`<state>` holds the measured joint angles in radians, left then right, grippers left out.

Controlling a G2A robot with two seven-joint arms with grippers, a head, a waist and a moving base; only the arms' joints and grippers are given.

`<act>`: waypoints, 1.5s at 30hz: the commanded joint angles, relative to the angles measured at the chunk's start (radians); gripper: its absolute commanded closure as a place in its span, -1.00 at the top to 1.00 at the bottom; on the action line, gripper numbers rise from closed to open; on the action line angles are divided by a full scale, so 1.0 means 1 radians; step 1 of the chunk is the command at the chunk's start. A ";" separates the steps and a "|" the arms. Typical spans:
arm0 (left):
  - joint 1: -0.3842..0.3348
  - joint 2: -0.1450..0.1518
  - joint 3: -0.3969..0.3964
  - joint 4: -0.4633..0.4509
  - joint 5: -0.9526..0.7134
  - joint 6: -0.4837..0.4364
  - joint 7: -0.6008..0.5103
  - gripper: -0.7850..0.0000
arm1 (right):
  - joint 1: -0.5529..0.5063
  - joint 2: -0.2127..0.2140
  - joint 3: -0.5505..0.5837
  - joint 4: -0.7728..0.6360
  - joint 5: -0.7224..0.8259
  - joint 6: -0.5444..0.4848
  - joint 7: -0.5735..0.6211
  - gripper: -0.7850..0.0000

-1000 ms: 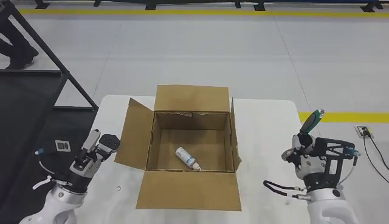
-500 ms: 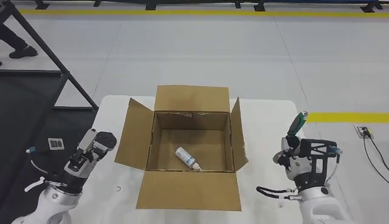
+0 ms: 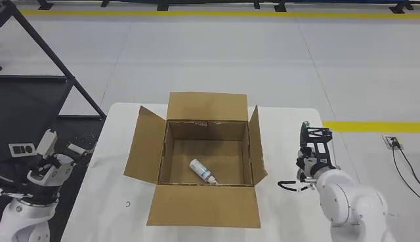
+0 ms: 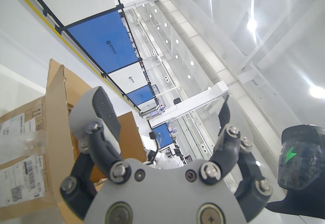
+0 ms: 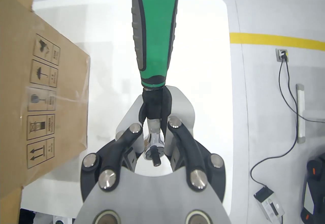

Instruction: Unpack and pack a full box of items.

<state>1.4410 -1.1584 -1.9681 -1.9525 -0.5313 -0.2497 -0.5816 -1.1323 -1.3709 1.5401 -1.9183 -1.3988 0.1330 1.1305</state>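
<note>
The left gripper (image 3: pixel 62 145) is hanging just off the white table's (image 3: pixel 108 183) left edge, well apart from the box. In the left wrist view, the left gripper (image 4: pixel 165 110) is pointing up toward the hall ceiling. Its two ribbed fingers (image 4: pixel 105 108) are standing wide apart with nothing between them.

The cardboard box (image 3: pixel 203 206) is sitting in the middle of the table with all four flaps folded outward. A labelled side of the box (image 4: pixel 54 113) is showing past the left gripper. A small ring-shaped bit (image 3: pixel 127 204) is lying on the table near the front left flap. Inside the box, a small white bottle (image 3: pixel 202 171) is lying on its side on the floor, slightly toward the front wall, with its cap end right up by it.

The right gripper (image 3: pixel 314 151) is hovering over the table beside the box's right flap. In the right wrist view, the right gripper (image 5: pixel 155 113) is clamping the neck of a ratchet wrench (image 5: pixel 155 32), just above its chrome head. The wrench's green and grey handle is pointing away from the wrist, toward the far edge of the table, and its tip (image 3: pixel 303 129) is showing in the top view.

On the floor to the right, a black cable (image 5: pixel 287 88) is running from a socket (image 3: pixel 392 140).
</note>
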 commanded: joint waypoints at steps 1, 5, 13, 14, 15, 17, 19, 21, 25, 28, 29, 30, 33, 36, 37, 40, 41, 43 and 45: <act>-0.002 0.001 -0.002 0.011 -0.006 -0.003 -0.006 1.00 | 0.017 0.001 0.006 0.057 0.026 -0.004 0.021 -1.00; -0.009 0.002 -0.002 0.038 -0.024 -0.013 -0.016 1.00 | 0.044 0.004 0.027 0.154 0.039 -0.002 0.036 -1.00; -0.009 0.003 -0.001 0.044 -0.025 -0.015 -0.022 1.00 | 0.086 0.014 0.046 0.293 0.047 -0.038 0.059 -1.00; -0.009 0.003 -0.001 0.044 -0.025 -0.015 -0.022 1.00 | 0.094 0.015 0.043 0.306 0.039 -0.040 0.065 -1.00; -0.009 0.003 -0.001 0.044 -0.025 -0.015 -0.022 1.00 | 0.100 0.016 0.039 0.316 0.038 -0.043 0.070 -1.00; -0.009 0.003 -0.001 0.044 -0.025 -0.015 -0.022 1.00 | 0.110 0.017 0.034 0.334 0.031 -0.042 0.078 -1.00; -0.009 0.003 -0.001 0.044 -0.025 -0.015 -0.022 1.00 | 0.118 0.018 0.029 0.348 0.029 -0.049 0.087 -1.00; -0.009 0.003 -0.001 0.044 -0.025 -0.015 -0.022 1.00 | 0.126 0.019 0.024 0.358 0.022 -0.043 0.087 -1.00; -0.009 0.003 -0.001 0.044 -0.025 -0.015 -0.022 1.00 | 0.140 0.022 0.021 0.382 0.016 -0.047 0.089 -1.00; -0.009 0.003 -0.001 0.044 -0.025 -0.015 -0.022 1.00 | 0.153 0.024 0.021 0.413 0.019 -0.054 0.094 -1.00; -0.009 0.003 -0.001 0.044 -0.025 -0.015 -0.022 1.00 | 0.158 0.025 0.021 0.423 0.018 -0.054 0.093 -1.00; -0.009 0.003 -0.001 0.044 -0.025 -0.015 -0.022 1.00 | 0.163 0.025 0.020 0.434 0.018 -0.054 0.092 -1.00; -0.009 0.003 -0.001 0.044 -0.025 -0.015 -0.022 1.00 | 0.181 0.028 0.018 0.467 0.021 -0.063 0.088 -1.00; -0.009 0.003 -0.001 0.044 -0.025 -0.015 -0.022 1.00 | 0.197 0.029 0.018 0.501 0.027 -0.069 0.083 -1.00; -0.009 0.003 -0.001 0.044 -0.025 -0.015 -0.022 1.00 | 0.202 0.030 0.016 0.512 0.029 -0.070 0.080 -1.00; -0.009 0.003 -0.001 0.044 -0.025 -0.015 -0.022 1.00 | 0.213 0.032 0.014 0.541 0.035 -0.078 0.074 -1.00; -0.009 0.003 -0.001 0.044 -0.025 -0.015 -0.022 1.00 | 0.217 0.033 0.014 0.549 0.037 -0.080 0.073 -1.00; -0.009 0.003 -0.001 0.044 -0.025 -0.015 -0.022 1.00 | 0.223 0.034 0.013 0.562 0.042 -0.082 0.071 -1.00; -0.009 0.003 -0.001 0.044 -0.025 -0.015 -0.022 1.00 | 0.226 0.035 0.013 0.571 0.046 -0.085 0.068 -1.00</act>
<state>1.4316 -1.1554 -1.9694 -1.9081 -0.5567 -0.2652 -0.6033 -0.9070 -1.3362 1.5535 -1.3510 -1.3556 0.0489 1.2003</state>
